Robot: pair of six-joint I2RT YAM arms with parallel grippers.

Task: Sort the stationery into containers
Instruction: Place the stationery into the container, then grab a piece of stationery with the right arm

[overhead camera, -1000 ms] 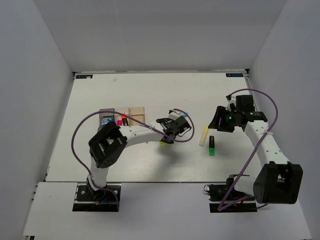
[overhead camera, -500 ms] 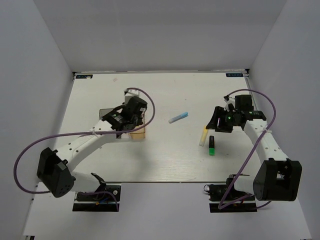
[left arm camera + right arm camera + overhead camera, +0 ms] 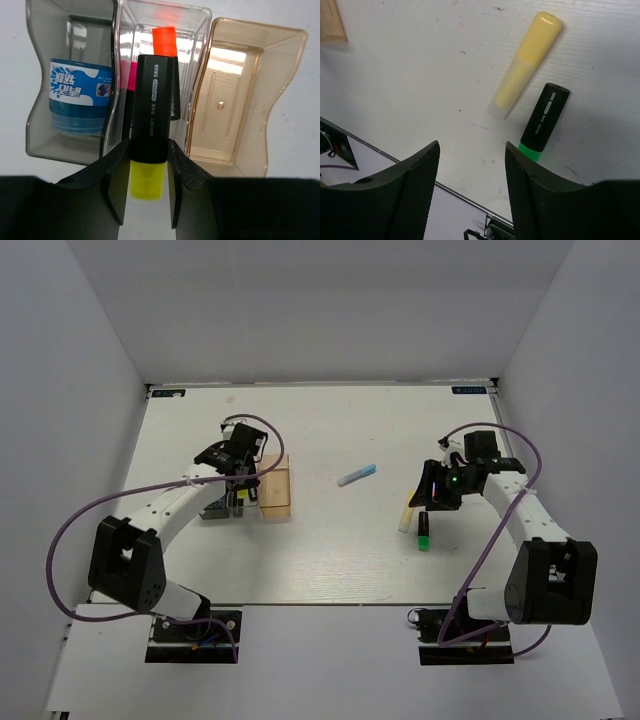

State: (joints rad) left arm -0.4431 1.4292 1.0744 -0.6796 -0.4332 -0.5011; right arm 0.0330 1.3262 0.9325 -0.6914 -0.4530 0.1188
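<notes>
Top external view shows a big white table (image 3: 330,560) with two arms reaching over it. The left arm (image 3: 170,508) bends in toward the row of three containers (image 3: 275,495) on the left part of the table. The right arm (image 3: 522,515) reaches in over the right part.

The containers are joined side by side: a grey bin (image 3: 44,145), a clear bin (image 3: 197,50) in the middle and an amber bin (image 3: 235,100).

The left pincer (image 3: 147,165) hangs right over them. Its two fingers are closed on a yellow-capped marker (image 3: 150,115) and press its black body from both sides. The yellow cap points back at the pincer. The other end sticks out above the clear bin. It is not clear if the marker touches the bin.

The right pincer (image 3: 472,150) is partly open and holds nothing. It hangs above the table, just beside the green-capped marker (image 3: 546,117). That marker lies flat on the table. A yellow stick (image 3: 525,65) lies near it, close but apart.

A pale blue stick (image 3: 357,475) lies alone in the middle of the table, between the containers and the right pincer.

An orange-capped marker (image 3: 164,42) and a pink-capped marker (image 3: 131,75) lie in the clear bin. A small blue and white round item (image 3: 80,95) sits in the grey bin.
</notes>
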